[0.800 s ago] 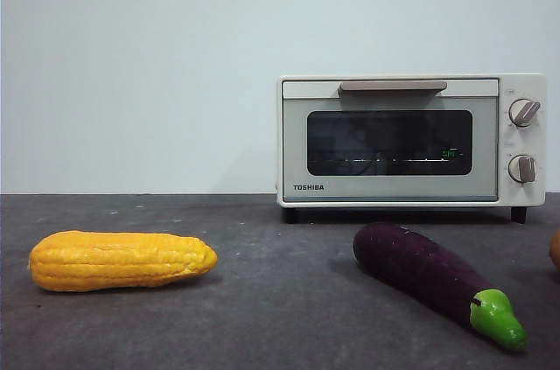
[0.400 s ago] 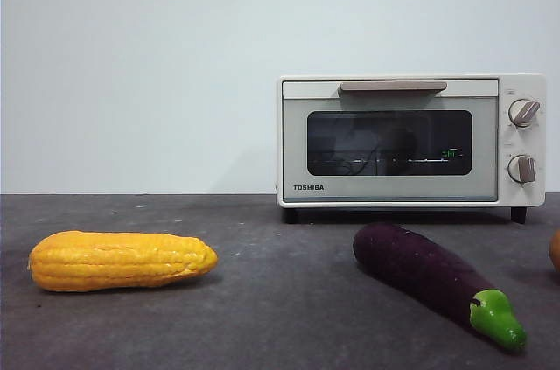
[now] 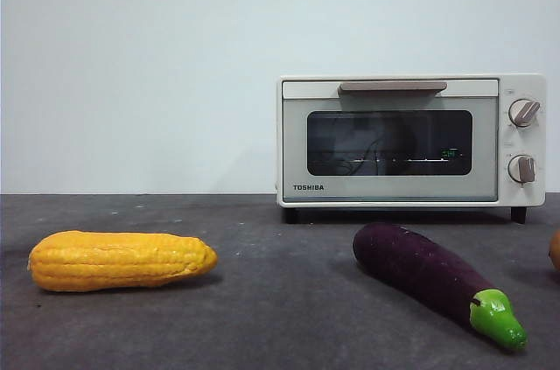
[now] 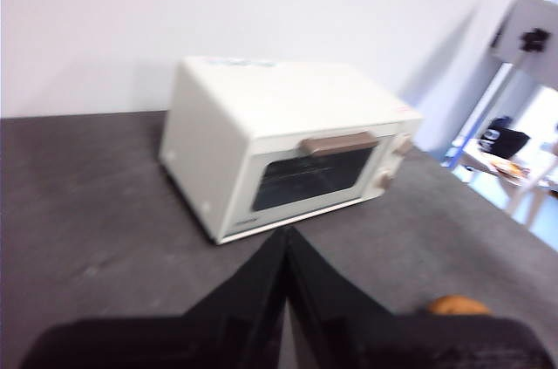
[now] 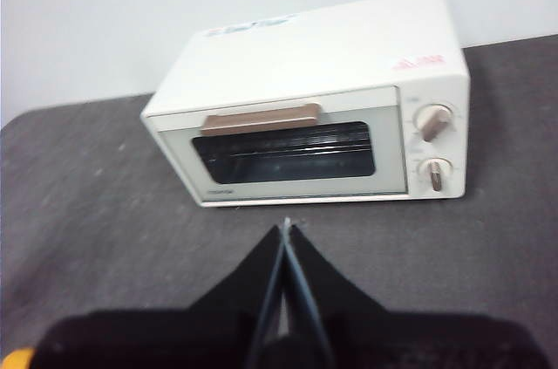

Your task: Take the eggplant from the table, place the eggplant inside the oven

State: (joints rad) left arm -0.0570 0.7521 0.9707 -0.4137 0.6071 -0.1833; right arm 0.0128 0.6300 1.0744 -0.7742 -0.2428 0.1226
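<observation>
Eggplant (image 3: pixel 429 278) lying on the surface (image 3: pixel 280 317) just before the shut oven (image 3: pixel 411 141), green cap nearest. Left gripper (image 4: pixel 286 238) and right gripper (image 5: pixel 286 228) aloft facing the oven, jaws together. Best to part the jaws first, then clamp across the thick purple middle.

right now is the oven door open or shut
Shut. The oven door sits flush and upright in the front view, its handle at the top; both wrist views show the same. The eggplant lies outside on the table.
</observation>
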